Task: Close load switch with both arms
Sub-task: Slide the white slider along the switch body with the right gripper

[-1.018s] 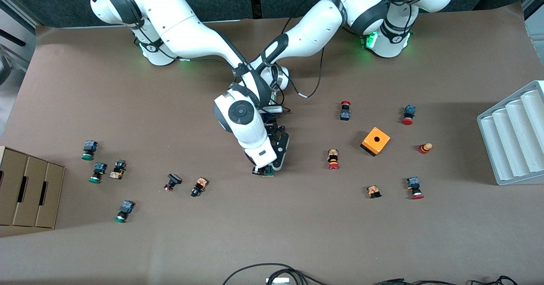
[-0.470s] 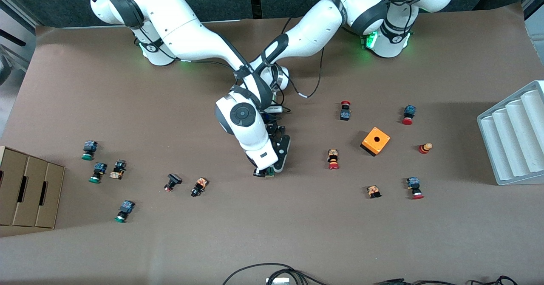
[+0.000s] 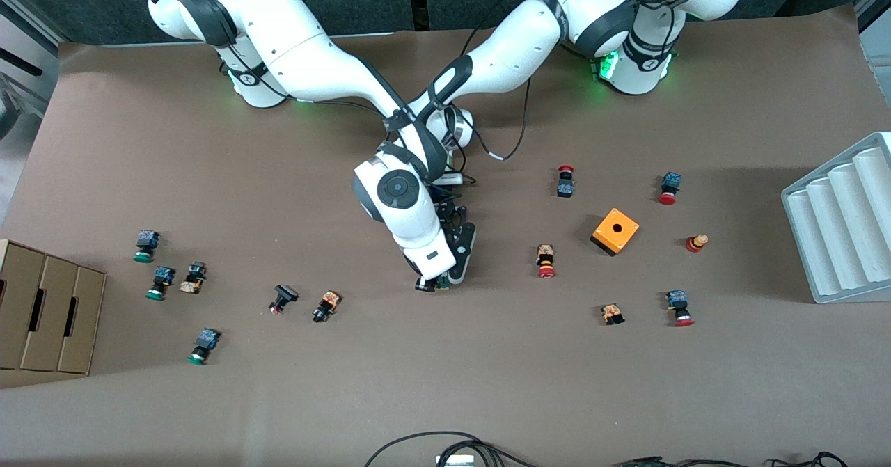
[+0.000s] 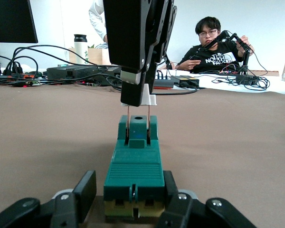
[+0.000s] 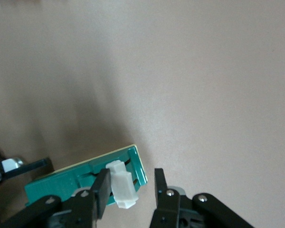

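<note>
The load switch is a dark-green block lying mid-table. My left gripper is shut on the end of its body, one finger on each side. In the front view the left gripper reaches down beside the right arm's wrist. The white handle stands raised at the switch's other end. My right gripper straddles the handle with its jaws apart. One finger rests against the handle, and bare table shows between the handle and the other finger. The right gripper hides most of the switch from the front camera.
Small push buttons lie scattered: several, mostly red-capped, and an orange cube box toward the left arm's end, several more toward the right arm's end. A cardboard box and a white ribbed tray sit at the table's ends.
The right arm's wrist has shifted slightly toward the left arm's end of the table, with its gripper still at the handle. The left gripper and the switch body have not moved.
</note>
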